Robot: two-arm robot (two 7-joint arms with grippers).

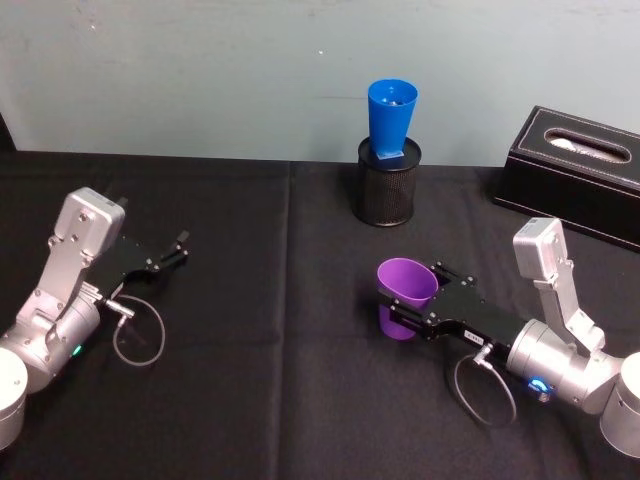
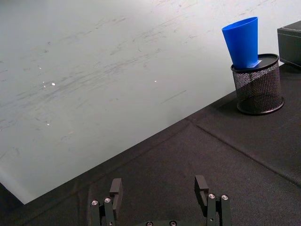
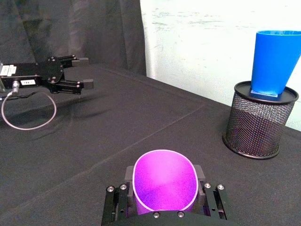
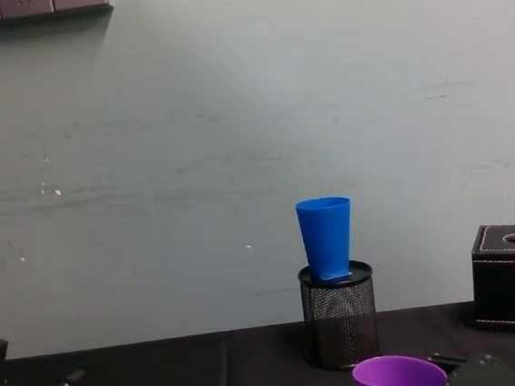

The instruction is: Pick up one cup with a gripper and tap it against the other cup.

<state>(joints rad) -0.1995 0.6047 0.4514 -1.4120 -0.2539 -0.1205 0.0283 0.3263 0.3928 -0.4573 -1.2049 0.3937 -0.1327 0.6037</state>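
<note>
We are holding the purple cup (image 1: 405, 285) in our right gripper (image 1: 415, 300), its fingers clamping the cup's sides. The blue cup (image 1: 392, 118) is sitting on the mesh holder (image 1: 389, 195) at 12 o'clock, well apart. Our left gripper (image 1: 180, 248) is resting at 9 o'clock, fingers spread wide.

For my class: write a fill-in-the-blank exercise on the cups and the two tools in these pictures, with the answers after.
The right tool is shut on the purple tumbler, whose mouth faces ____. The blue tumbler rests on top of the black mesh ____. The left tool lies idle, its fingers ____. The black tissue box sits on the robot's ____ side.
Missing words: up; pen holder; open; right.
</note>
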